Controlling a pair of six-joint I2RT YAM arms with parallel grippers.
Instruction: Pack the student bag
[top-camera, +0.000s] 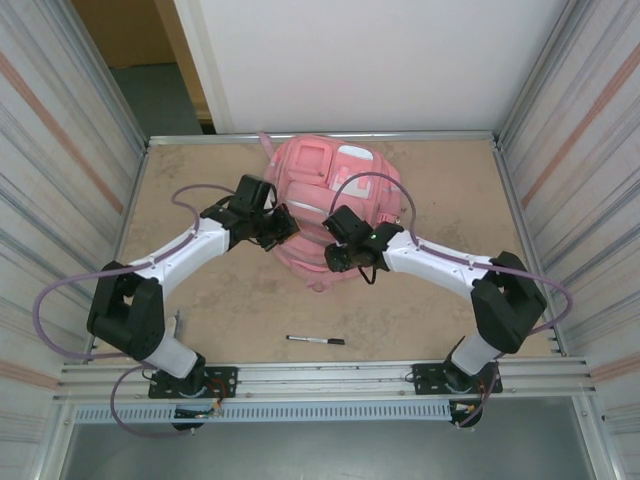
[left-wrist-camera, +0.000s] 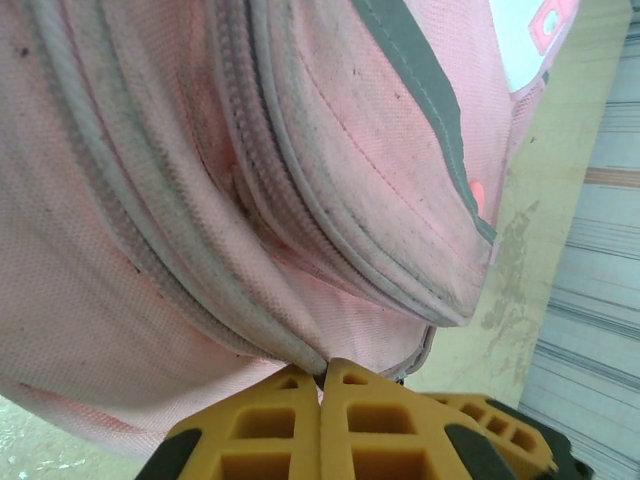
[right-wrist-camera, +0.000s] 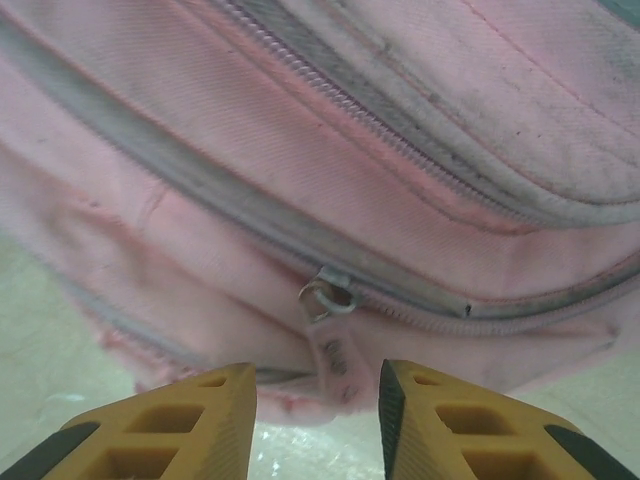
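Observation:
The student bag (top-camera: 335, 190), pink with white front patches, lies at the back middle of the table. My left gripper (top-camera: 283, 226) is at its left side. In the left wrist view the yellow jaws are shut on a piped seam of the student bag (left-wrist-camera: 300, 150), with the left gripper (left-wrist-camera: 322, 374) pinching that edge at its tips. My right gripper (top-camera: 338, 257) is at the bag's near edge. The right gripper (right-wrist-camera: 318, 378) is open, and a pink zip pull tab (right-wrist-camera: 336, 350) hangs between its fingers from a metal slider (right-wrist-camera: 330, 292) on the student bag (right-wrist-camera: 400, 150). The tab touches neither finger.
A black pen (top-camera: 316, 340) lies on the table (top-camera: 230, 300) near the front edge, between the two arm bases. Metal rails and corrugated walls (top-camera: 60, 150) close in the table on both sides.

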